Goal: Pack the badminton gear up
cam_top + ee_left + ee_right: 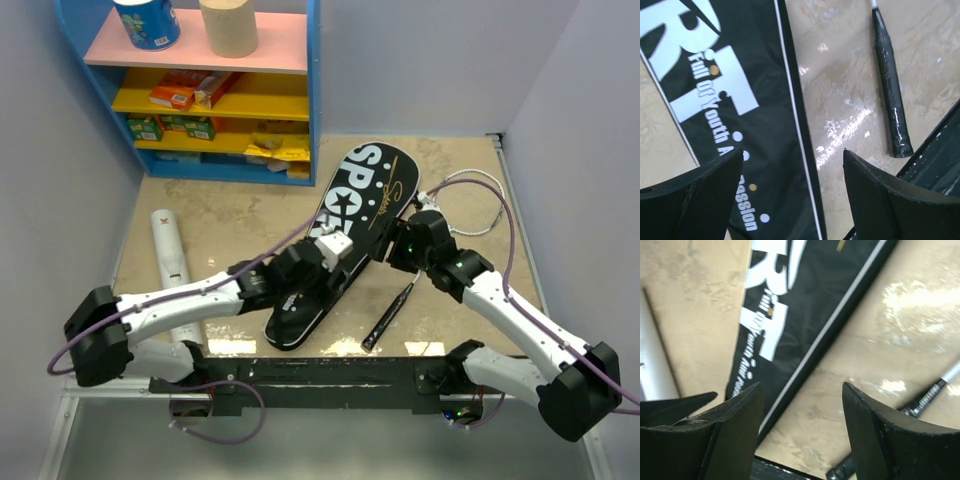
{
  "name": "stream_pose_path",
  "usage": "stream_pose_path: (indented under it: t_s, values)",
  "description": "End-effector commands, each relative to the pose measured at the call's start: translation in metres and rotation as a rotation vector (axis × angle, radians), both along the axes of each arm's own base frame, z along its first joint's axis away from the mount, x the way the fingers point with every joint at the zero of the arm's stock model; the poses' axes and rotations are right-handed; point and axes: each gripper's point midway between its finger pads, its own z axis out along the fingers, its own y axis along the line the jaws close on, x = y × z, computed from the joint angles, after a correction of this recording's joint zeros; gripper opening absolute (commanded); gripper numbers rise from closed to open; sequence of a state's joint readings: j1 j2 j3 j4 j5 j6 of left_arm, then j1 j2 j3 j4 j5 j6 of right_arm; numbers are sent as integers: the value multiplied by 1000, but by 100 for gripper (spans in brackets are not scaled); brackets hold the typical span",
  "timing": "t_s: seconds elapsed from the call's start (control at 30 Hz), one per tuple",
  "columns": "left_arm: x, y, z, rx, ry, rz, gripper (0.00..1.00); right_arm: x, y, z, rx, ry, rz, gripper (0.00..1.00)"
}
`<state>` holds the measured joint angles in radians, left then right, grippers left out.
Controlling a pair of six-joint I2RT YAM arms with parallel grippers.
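At centre, your left gripper (792, 152) and right gripper (801, 385) hover over bag (350, 215), both spread, empty. Likely bag-opening step; next, pinch its edge.

Bag (770, 150): matt black cloth, fine weave, flat white print. Racket handle (890, 90): glossy black wrap, crinkled. Table (840, 75): polished beige marbled top, glare patches. My left gripper (792, 155) fingers (695, 200): matt black plastic. Tube (170, 255): smooth white.

Bag (372, 190): centre of the frame, flat on the table (240, 215), slanting from upper right to lower left.
Tube (170, 262): on the table, left of the bag, well apart.
Racket handle (388, 318): just right of the bag's lower end.
Shelf (210, 80): upper left, behind the tube.
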<state>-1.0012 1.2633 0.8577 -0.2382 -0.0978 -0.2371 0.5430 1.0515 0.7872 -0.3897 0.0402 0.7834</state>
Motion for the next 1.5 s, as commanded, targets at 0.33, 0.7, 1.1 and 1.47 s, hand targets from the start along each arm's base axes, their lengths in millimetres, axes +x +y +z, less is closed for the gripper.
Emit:
stream_pose_path:
  t_s: [0.33, 0.7, 1.1, 1.47]
  values:
    - [6, -26, -50, 310, -199, 210, 85, -36, -30, -24, -89, 26, 9, 66]
    - [16, -31, -66, 381, -238, 209, 63, -45, -32, -34, -74, 38, 20, 66]
    - [11, -26, -76, 388, -223, 201, 56, -48, -31, -40, -74, 46, 32, 65]
    - [18, -14, -92, 467, -253, 224, 66, -52, -31, -43, -70, 53, 38, 65]
